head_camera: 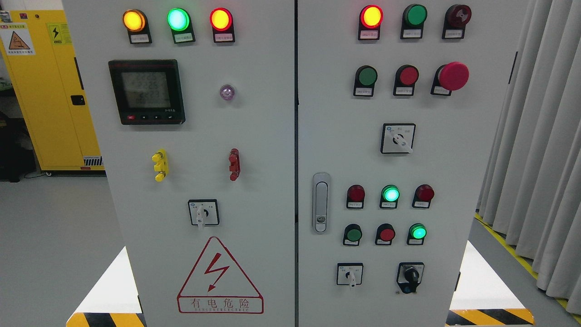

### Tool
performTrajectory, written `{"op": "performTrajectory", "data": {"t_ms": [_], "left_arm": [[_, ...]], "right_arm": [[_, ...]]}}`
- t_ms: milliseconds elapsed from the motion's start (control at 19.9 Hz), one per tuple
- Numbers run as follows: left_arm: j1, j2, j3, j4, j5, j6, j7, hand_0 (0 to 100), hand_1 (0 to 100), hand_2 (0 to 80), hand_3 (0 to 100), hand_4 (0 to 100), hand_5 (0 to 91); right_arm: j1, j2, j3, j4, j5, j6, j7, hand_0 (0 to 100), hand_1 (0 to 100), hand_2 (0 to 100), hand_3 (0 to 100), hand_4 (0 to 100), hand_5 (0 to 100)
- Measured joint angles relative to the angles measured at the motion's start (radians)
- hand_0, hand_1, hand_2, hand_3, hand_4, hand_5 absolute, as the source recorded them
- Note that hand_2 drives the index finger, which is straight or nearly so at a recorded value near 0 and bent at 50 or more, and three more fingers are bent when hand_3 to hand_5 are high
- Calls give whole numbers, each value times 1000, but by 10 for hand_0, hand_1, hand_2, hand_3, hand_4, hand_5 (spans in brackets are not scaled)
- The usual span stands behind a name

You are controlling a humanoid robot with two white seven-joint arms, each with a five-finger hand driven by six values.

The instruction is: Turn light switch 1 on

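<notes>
A grey electrical cabinet with two doors fills the head view. The left door carries a lit orange lamp, a lit green lamp and a lit red lamp. Below them are a digital meter and a white rotary switch. The right door holds rows of push buttons, among them a green button, a red button and a lit green button. Rotary switches sit at the middle, lower left and lower right of that door. Neither of my hands shows.
A red mushroom stop button juts out at the upper right. A door handle sits by the centre seam. A yellow cabinet stands at the back left, grey curtains hang at the right, and striped floor markings flank the base.
</notes>
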Motion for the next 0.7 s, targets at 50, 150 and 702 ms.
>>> {"op": "performTrajectory", "data": {"t_ms": [50,150,702], "left_arm": [[0,0,0,0,0,0,0,193,58,0,0,0,0],[0,0,0,0,0,0,0,193,58,0,0,0,0],[6,2,20,-90,7,-62,125,183,136,0,165,209,0]], "right_arm": [[0,0,0,0,0,0,0,0,500,40,0,0,0],[0,0,0,0,0,0,0,0,500,40,0,0,0],[0,0,0,0,0,0,0,0,500,40,0,0,0]]}}
